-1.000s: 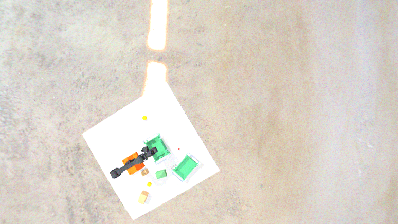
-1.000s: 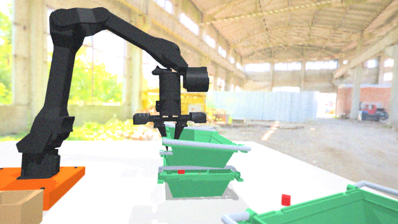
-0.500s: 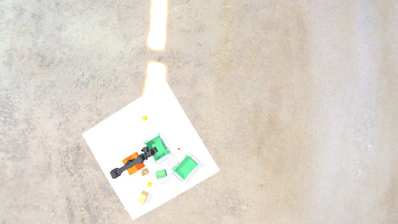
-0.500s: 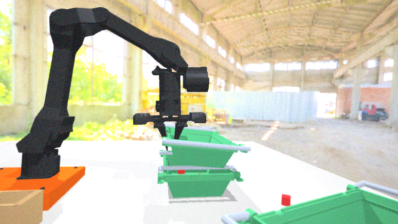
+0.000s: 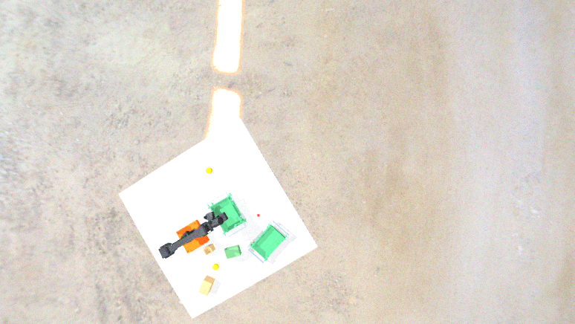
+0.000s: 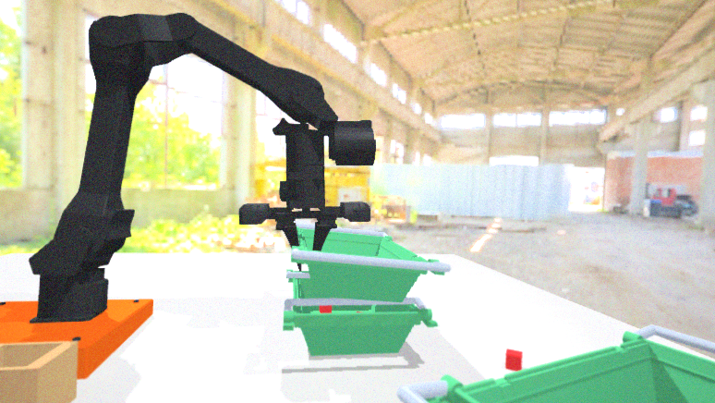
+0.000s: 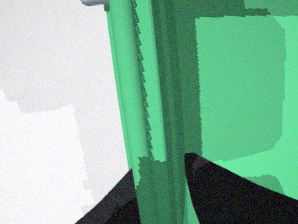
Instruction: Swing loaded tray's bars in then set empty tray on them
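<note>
My gripper (image 6: 308, 238) (image 5: 220, 219) (image 7: 166, 164) is shut on the left rim of the empty green tray (image 6: 355, 280) (image 5: 228, 209) (image 7: 240, 63). I hold this tray slightly tilted, right over the loaded green tray (image 6: 350, 334). Its bottom is at about the height of the loaded tray's grey wire bars (image 6: 350, 301), which lie across the top; I cannot tell whether it touches them. A red block (image 6: 325, 309) shows inside the loaded tray.
Another green tray (image 6: 599, 372) (image 5: 267, 242) with grey bars stands to the right. A small red block (image 6: 514, 359) (image 5: 258, 215) lies between the trays. Cardboard boxes (image 5: 206, 285) (image 6: 34, 370), a small green box (image 5: 232, 252), two yellow balls (image 5: 209, 170) and the arm's orange base (image 6: 110, 320) are also on the table.
</note>
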You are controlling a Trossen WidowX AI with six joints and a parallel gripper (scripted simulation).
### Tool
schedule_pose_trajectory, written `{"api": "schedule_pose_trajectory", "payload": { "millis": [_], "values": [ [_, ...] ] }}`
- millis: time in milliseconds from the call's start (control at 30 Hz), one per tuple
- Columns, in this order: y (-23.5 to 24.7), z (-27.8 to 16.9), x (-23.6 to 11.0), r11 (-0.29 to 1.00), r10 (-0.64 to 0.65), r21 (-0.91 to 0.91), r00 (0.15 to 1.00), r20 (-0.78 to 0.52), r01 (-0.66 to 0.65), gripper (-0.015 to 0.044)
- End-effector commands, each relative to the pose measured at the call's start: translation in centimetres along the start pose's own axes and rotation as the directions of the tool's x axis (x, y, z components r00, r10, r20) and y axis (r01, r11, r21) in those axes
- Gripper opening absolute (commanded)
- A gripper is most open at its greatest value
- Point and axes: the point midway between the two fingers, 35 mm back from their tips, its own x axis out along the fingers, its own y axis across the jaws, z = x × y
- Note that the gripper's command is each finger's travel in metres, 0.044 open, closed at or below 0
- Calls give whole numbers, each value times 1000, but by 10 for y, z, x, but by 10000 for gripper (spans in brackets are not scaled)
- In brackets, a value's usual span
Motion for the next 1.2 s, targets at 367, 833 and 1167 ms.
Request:
{"api": "schedule_pose_trajectory", "payload": {
  "millis": [367, 833, 1167],
  "values": [
    [6, 1, 5, 1000, 27, 1, 1000, 1, -27, 0],
    [8, 1, 7, 999, 38, 1, 999, 1, -38, 103],
    [8, 1, 7, 999, 38, 1, 999, 1, -38, 249]
  ]
}}
